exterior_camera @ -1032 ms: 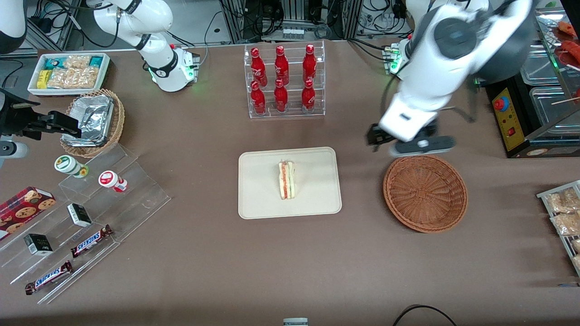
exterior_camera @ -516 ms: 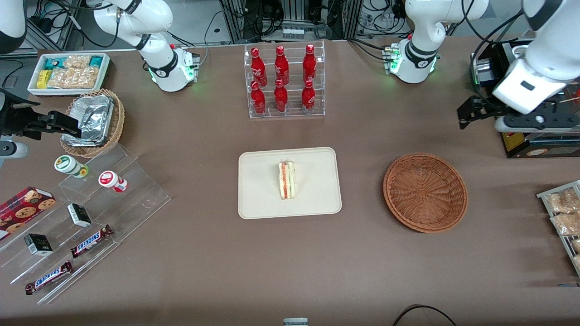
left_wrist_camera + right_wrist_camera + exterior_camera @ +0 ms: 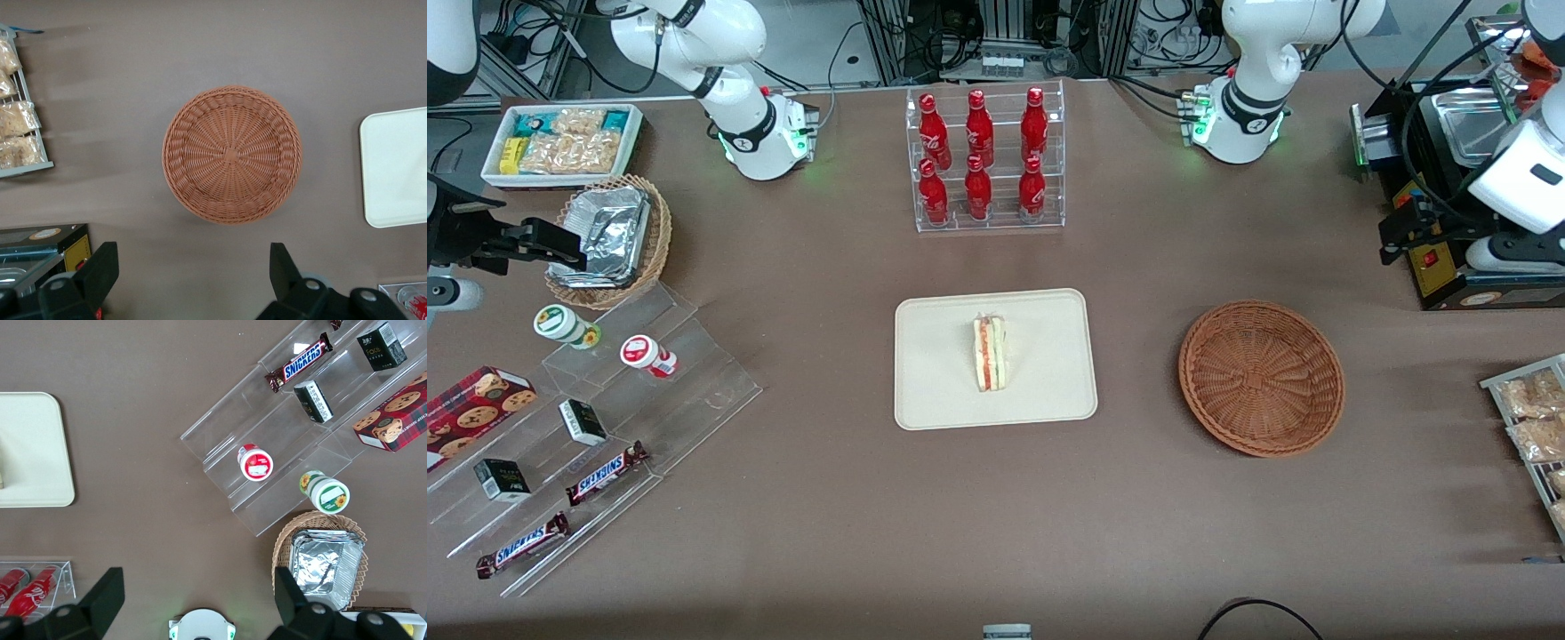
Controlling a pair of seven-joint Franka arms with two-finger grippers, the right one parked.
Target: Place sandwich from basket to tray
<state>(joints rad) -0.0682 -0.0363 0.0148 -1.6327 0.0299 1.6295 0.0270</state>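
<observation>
The sandwich (image 3: 989, 354) lies on the tray (image 3: 938, 391), near the tray's middle, with its red and green filling edge facing up and its length running from the front camera's side toward the bottle rack. Nothing touches it. It sits well apart from the gripper (image 3: 1398, 233), toward the parked arm's end of the table.

The tray rests flat on the brown table (image 3: 996, 516); two rounded corners of it also show in the left wrist view (image 3: 393, 167). Between the tray and the gripper sits the basket (image 3: 1261, 379), a reddish-brown wicker bowl with only its woven floor showing inside (image 3: 231, 155).

The gripper hangs high at the working arm's end of the table, farther from the front camera than the basket and off to its side, over the edge of a black machine (image 3: 1432, 258). In the left wrist view its fingers (image 3: 100, 273) stand wide apart with only bare table between them, so the jaws are open and hold nothing (image 3: 190, 270).

Nearer to the front camera than the gripper, a rack of snack packets (image 3: 1529, 418) lies at the table's edge. Well away from the gripper, farther from the camera than the tray, a clear rack holds red bottles (image 3: 983, 160).
</observation>
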